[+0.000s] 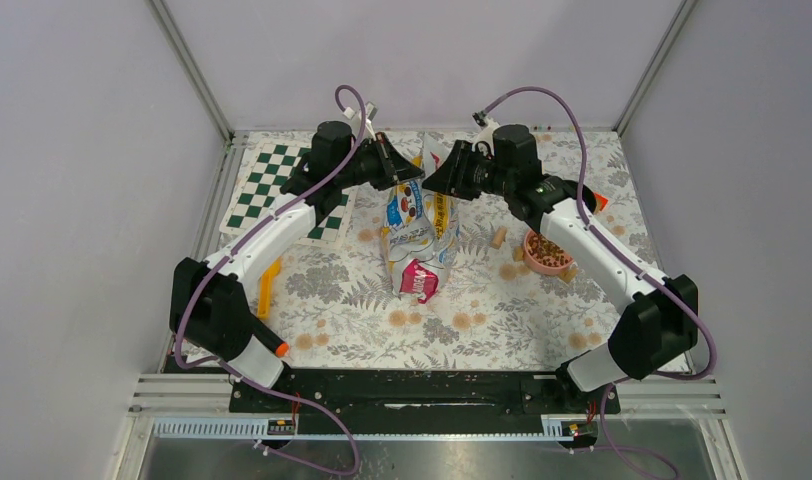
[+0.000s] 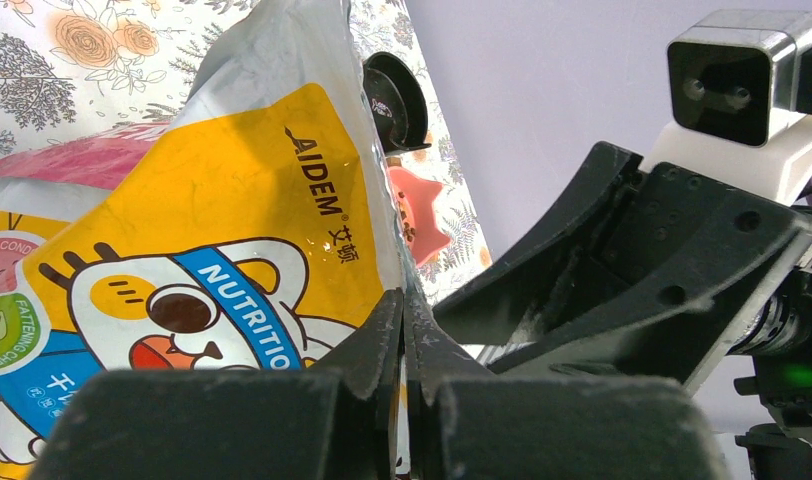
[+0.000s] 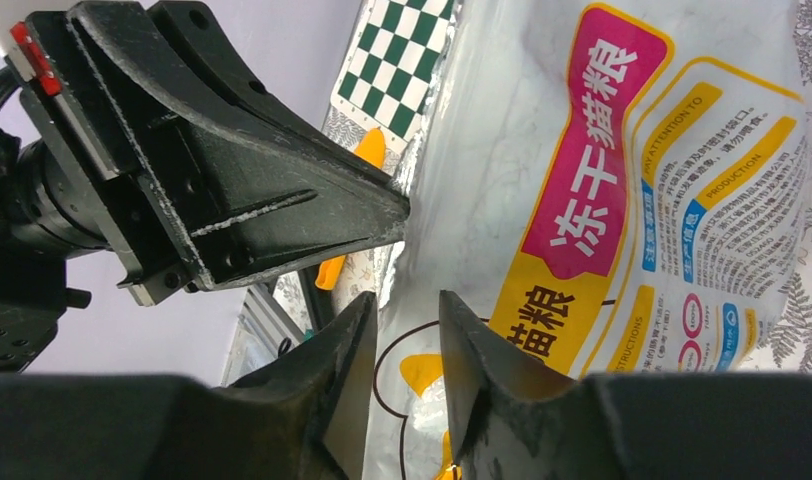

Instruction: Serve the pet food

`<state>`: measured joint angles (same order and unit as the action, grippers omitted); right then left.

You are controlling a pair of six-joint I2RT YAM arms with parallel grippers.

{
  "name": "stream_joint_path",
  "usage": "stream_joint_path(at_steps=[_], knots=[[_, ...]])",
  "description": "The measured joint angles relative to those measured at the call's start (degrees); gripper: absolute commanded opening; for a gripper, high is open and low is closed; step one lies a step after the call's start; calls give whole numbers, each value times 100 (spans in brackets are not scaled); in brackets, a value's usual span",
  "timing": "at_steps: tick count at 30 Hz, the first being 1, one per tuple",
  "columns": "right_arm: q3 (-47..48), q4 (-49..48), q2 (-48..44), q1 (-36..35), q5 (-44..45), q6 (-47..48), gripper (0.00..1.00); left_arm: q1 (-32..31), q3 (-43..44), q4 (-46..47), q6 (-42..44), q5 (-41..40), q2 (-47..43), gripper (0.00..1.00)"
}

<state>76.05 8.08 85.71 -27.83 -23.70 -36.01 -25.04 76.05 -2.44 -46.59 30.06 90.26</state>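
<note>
While the left gripper (image 2: 402, 305) clamps the bag (image 2: 232, 200) at its top — likely keeping it upright — the right gripper (image 3: 406, 310) hovers unclenched.

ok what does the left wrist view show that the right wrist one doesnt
Left wrist only: the bag front with its cartoon cat, and a pink star-shaped thing behind it. Right wrist only: the bag's back with a pink text panel, the green checkered mat and an orange piece. Both: the bag, the floral cloth, and the other arm's gripper at the bag's edge: right gripper, left gripper.
</note>
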Motion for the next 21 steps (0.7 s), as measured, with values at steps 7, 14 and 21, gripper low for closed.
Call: stream_joint_path(at_steps=[7, 14, 21], knots=[[72, 275, 22, -28, 326, 68, 18, 9, 0, 2, -39, 24, 0, 0], [94, 365, 42, -31, 450, 109, 57, 11, 0, 17, -46, 59, 0, 0], [44, 11, 28, -35, 256, 42, 60, 11, 0, 46, -122, 105, 0, 0]])
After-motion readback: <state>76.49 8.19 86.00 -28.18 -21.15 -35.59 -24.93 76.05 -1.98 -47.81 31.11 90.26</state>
